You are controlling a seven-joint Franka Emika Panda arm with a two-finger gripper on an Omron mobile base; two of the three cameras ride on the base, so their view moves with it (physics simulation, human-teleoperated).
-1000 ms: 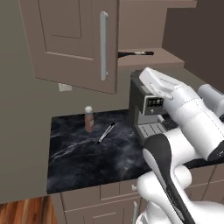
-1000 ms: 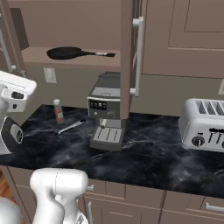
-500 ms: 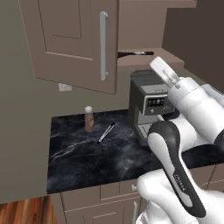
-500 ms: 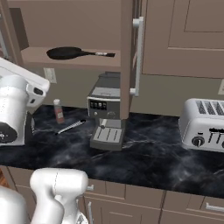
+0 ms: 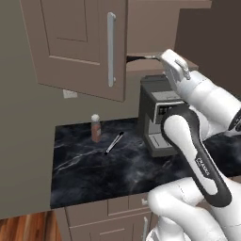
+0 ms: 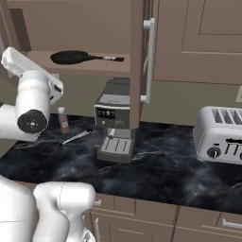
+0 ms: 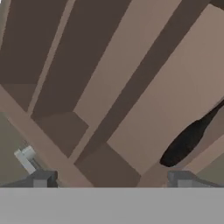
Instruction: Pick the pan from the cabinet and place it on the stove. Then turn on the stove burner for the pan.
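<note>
At the bottom of the hand view the pincer (image 7: 112,179) stands wide apart and empty, its two dark tips at the lower left and lower right corners. Beyond it, at the right of that frame, runs a long black shape, probably the pan (image 7: 189,139) or its handle, lying on the cabinet shelf. In the right base view the pan (image 6: 72,57) sits in the upper left of the frame on the open cabinet's (image 6: 137,61) shelf, with its handle stretched toward the frame's centre, above the coffee machine (image 6: 114,120) on the black bench (image 6: 179,170). It is likely stiff, fairly heavy at the bowl and smooth — so the thin handle looks the best hold, close to the bowl to limit tipping. The stove cannot be made out — and in the left base view the door (image 5: 84,47) hides the pan's bowl. The toaster (image 6: 222,134) is cut off at the right edge.
</note>
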